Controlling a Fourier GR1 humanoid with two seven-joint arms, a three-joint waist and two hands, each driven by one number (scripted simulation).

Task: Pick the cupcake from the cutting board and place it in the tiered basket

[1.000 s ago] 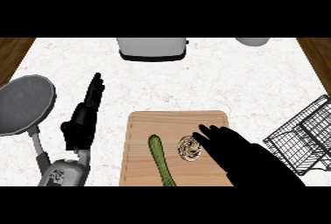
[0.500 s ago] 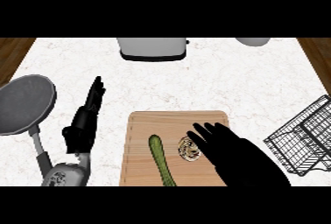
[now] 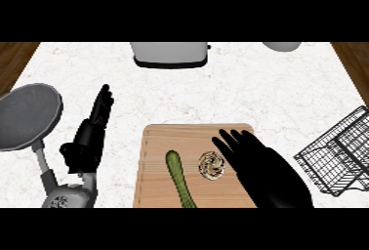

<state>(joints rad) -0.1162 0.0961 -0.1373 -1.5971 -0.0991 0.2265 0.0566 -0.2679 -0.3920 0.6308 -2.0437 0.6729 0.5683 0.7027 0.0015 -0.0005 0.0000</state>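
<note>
So the cupcake (image 3: 211, 165) is sitting on the cutting board (image 3: 162, 146), roughly mid-board, seen from straight above. Just left of it there's a long green cucumber (image 3: 180, 179) lying lengthwise, near but not touching. The right hand (image 3: 272, 172) is over the right part of the board, right beside the cupcake on its right side. Its fingers (image 3: 229, 144) are stretched out straight, pointing to the far side, released, not wrapped around anything. Can't tell if the hand's edge actually touches the cupcake.

The left hand (image 3: 90, 135) is out on the white marble table (image 3: 252, 88) left of the board, fingers straight too, holding nothing.

The tiered basket (image 3: 335, 154), black wire, is at the right edge, well apart from the cupcake. There's a grey pan (image 3: 27, 117) at far left and a toaster (image 3: 171, 54) at the far side.
</note>
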